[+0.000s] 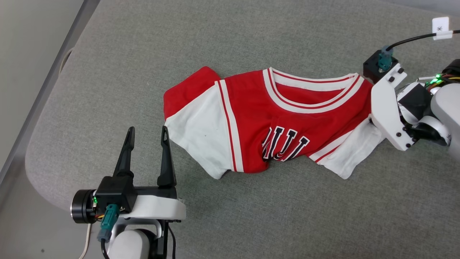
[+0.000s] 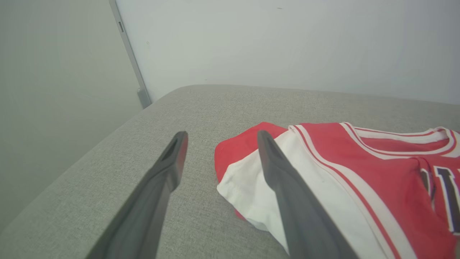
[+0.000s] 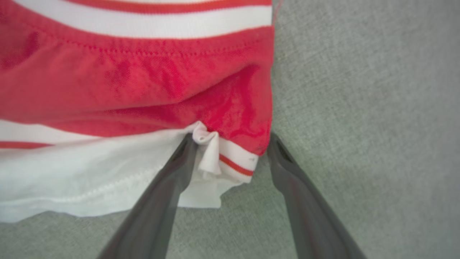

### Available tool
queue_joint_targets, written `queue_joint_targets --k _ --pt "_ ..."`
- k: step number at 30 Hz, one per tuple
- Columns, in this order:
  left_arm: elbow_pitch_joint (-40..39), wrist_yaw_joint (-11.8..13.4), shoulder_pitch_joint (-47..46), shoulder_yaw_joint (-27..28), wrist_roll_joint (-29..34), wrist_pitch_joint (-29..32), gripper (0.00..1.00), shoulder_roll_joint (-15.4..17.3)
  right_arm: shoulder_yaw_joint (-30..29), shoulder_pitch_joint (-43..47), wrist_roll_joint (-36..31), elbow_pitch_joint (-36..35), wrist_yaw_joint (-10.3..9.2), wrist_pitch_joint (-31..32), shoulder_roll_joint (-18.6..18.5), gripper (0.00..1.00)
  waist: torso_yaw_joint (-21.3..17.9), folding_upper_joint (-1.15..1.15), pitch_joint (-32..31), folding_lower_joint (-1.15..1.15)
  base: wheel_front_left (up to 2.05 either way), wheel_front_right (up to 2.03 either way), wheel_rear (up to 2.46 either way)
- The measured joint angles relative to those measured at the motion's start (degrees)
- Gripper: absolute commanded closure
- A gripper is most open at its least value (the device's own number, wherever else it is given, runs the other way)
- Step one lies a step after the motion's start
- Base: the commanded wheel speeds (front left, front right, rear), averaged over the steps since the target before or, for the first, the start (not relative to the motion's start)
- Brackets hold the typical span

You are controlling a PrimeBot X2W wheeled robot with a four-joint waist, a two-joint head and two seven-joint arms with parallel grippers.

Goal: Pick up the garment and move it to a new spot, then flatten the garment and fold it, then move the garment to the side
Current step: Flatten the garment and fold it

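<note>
Garment [image 1: 251,118], a red jersey with white sleeves, lies bunched across the middle of the grey padded bench [image 1: 323,216], collar [image 1: 309,90] towards the far side, its lower half tucked under so that the black letters [image 1: 284,142] crumple at the near edge. The left gripper [image 1: 148,128] stands just beside the white sleeve [image 1: 201,136] on that side, jaws spread and empty, apart from the cloth as far as I can tell. The right gripper [image 3: 230,138] is at the opposite end, jaws spread too, one finger over the white sleeve and the other at the edge of the red shoulder, with a little fold of striped trim [image 3: 230,158] sitting between them; nothing is pinched yet. To my eye the step in hand is the first pick-up, with the flattening and folding all to come. To do it well, the right jaws should go a touch deeper before closing, so they bite the shoulder seam and not just that loose curl of trim, which would likely slip out. The left jaws would do best taking the matching shoulder, not the sleeve hem, so the garment hangs evenly from two points. Both should rise together, keeping the cloth lightly taut between them, or the tucked half may drag and twist on the way to the new spot
</note>
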Motion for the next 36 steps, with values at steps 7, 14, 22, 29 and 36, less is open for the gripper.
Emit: queue_joint_targets --k 7,14,22,29,36 --pt "0.1 0.0 -0.6 0.3 -0.1 0.0 0.00 -0.2 1.8 -0.5 3.6 -0.6 -0.41 -1.9 -1.0 1.00 0.3 0.00 0.9 -0.02 0.00 0.00 0.00" --pt "0.7 0.0 -0.2 1.6 0.5 0.0 0.00 -0.2 4.1 -0.3 5.5 -1.5 -0.01 -15.2 0.7 1.00 -1.4 0.00 -1.5 0.00 0.00 0.00 0.00" --pt "1.7 -1.6 3.1 4.1 2.4 0.0 0.00 -0.3 4.1 0.0 8.6 -7.2 0.03 -31.1 0.0 1.00 -4.9 0.00 -6.9 0.01 0.00 0.00 0.00" --pt "2.1 -2.9 6.7 6.0 3.4 0.0 0.00 -0.3 3.0 8.3 11.6 -13.2 0.04 -37.7 -6.3 1.00 -9.3 0.00 -11.7 0.01 0.00 0.00 0.00" --pt "2.7 -3.9 9.6 7.2 3.7 0.0 0.00 -0.3 -1.9 21.3 15.5 -13.9 0.04 -41.5 -12.5 1.00 -13.7 0.00 -15.8 0.00 0.00 0.00 0.00"
